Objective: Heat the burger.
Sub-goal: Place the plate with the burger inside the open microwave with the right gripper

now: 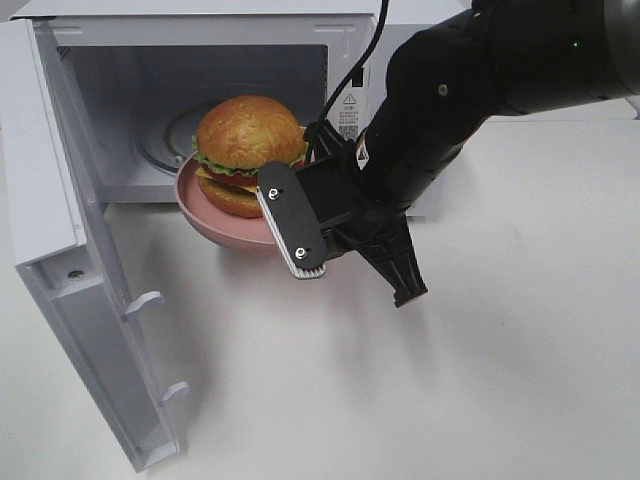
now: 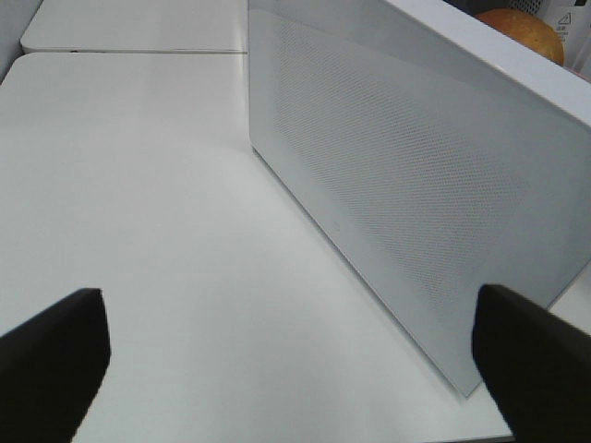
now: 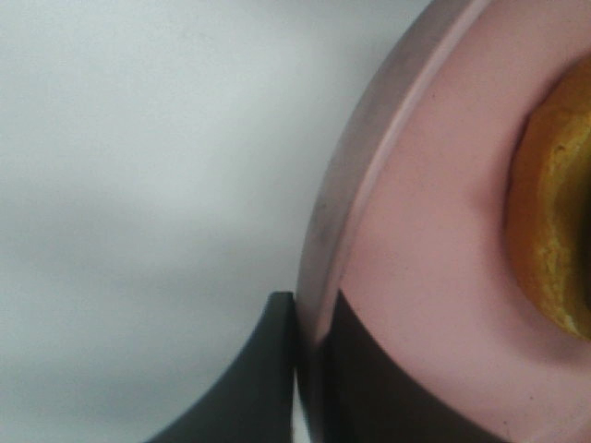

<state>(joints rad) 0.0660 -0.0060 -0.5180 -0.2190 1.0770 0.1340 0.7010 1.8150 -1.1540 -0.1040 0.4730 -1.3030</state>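
A: While the right fingers (image 3: pixel 249 397) clamp the rim of the pink plate (image 1: pixel 215 225), where do we log the burger (image 1: pixel 248 150)?
B: On that plate, at the mouth of the open microwave (image 1: pixel 120 90). Left fingers (image 2: pixel 51 355) released.

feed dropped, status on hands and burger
Right hand shut on pink plate rim. Left hand open, empty, by the door. Burger on plate at microwave mouth. Door open, nothing in the way.
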